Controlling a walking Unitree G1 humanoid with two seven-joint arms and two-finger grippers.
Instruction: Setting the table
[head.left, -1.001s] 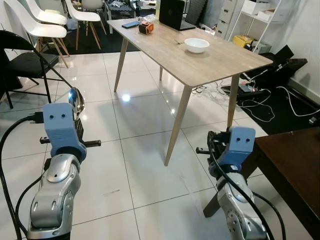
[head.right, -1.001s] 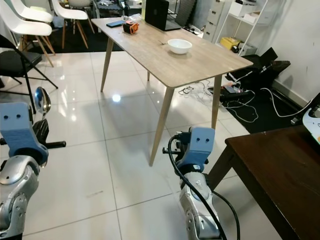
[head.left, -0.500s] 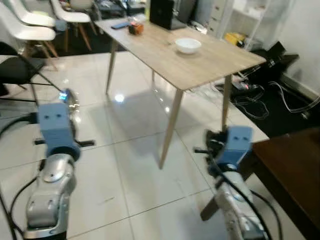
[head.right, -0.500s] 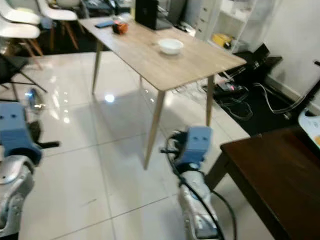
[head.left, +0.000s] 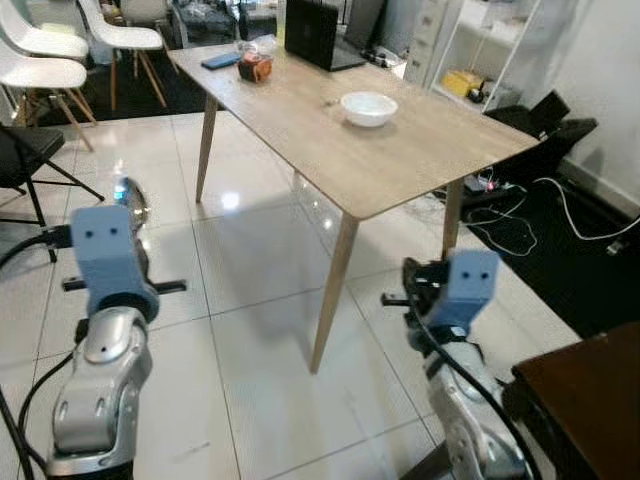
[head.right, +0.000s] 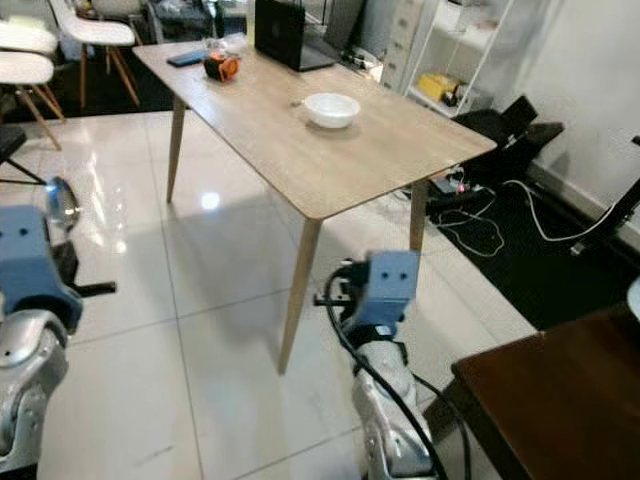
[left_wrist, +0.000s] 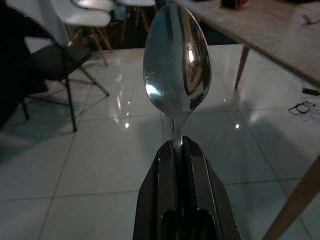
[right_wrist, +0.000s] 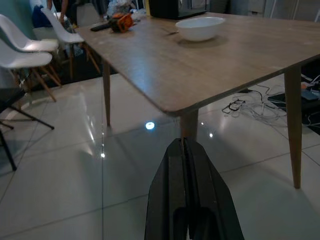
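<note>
My left gripper (left_wrist: 181, 145) is shut on the handle of a shiny metal spoon (left_wrist: 177, 65), whose bowl stands upright above the fingers; the spoon (head.left: 131, 194) peeks over my left wrist at the left. My right gripper (right_wrist: 185, 146) is shut with nothing between its fingers, held low ahead of the table's near corner. A light wooden table (head.left: 400, 150) stretches away ahead, and a white bowl (head.left: 368, 107) sits on it toward the far side.
A dark laptop (head.left: 310, 32), a phone (head.left: 219, 61) and an orange object (head.left: 254, 68) sit at the table's far end. White chairs (head.left: 40, 60) and a black chair (head.left: 20, 150) stand left. A dark wooden table (head.left: 590, 400) is at near right; cables (head.left: 520, 225) lie beyond.
The camera has moved: the wooden table now sits closer and more central, and the dark table has slid toward the lower right. Both grippers keep their hold and pose.
</note>
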